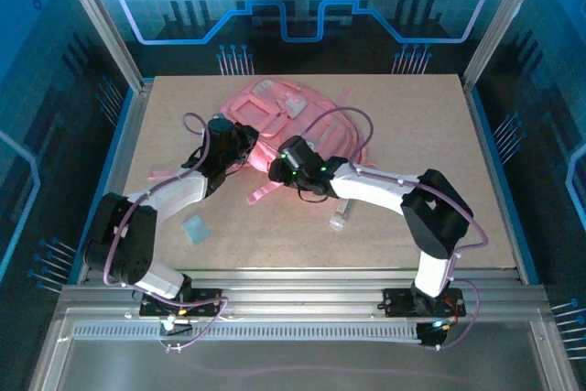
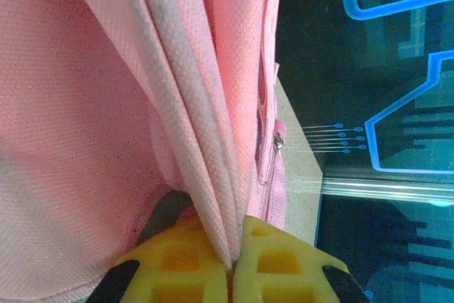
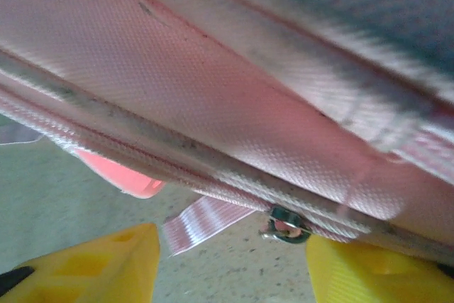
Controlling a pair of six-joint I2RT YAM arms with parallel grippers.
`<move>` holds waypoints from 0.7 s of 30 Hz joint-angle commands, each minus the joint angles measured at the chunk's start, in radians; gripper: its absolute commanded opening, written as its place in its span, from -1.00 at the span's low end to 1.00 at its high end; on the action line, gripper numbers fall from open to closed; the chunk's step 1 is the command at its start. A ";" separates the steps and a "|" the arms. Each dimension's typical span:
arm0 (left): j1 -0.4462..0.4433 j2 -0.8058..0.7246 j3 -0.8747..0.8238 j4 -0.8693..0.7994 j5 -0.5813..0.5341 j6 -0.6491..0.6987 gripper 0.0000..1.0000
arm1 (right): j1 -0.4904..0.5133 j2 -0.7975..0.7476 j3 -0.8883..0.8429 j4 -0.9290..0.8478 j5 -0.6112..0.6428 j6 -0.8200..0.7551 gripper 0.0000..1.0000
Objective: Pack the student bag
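Here is the student bag, a large soft backpack of pink woven fabric with pale patches and loose pink straps, lying slumped and rumpled at the far middle of the flat, speckled chipboard table, and both arms reach in to its near edge. On the left wrist camera the left gripper is pinched tight on the bag: its blocky yellow ribbed fingers meet on a thick fold of coarse, dimpled cloth that rises in long creases, with a zipped seam and a small metal zip pull running just beside it. Over to the right gripper, whose yellow fingers stand well apart, bare table showing between them, nothing clamped. Just above them hangs the bag's piped lower edge, grubby and grey along the binding, with a ribbed pink webbing strap poking out from under it and a round metal ring dangling near the right-hand finger. On the near side of the table lie a small flat pale-blue square and a short clear tube, both apart from the bag
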 commanded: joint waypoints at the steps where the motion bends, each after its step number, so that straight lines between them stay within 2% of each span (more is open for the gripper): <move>1: -0.044 -0.100 0.006 0.106 0.063 -0.020 -1.00 | 0.009 0.063 0.085 -0.114 0.265 -0.009 -0.05; 6: -0.044 -0.118 0.004 0.099 0.058 -0.014 -1.00 | 0.010 0.091 0.118 -0.136 0.348 0.001 -0.38; 10: -0.044 -0.125 0.007 0.088 0.053 -0.002 -1.00 | -0.006 0.080 0.102 -0.079 0.332 -0.026 -0.58; 16: -0.036 -0.115 0.016 0.068 0.019 0.039 -1.00 | -0.052 0.024 0.040 0.015 0.230 -0.098 -1.00; 21: 0.024 -0.048 0.038 0.076 0.025 0.066 -1.00 | -0.109 -0.054 -0.022 0.053 0.051 -0.223 -1.00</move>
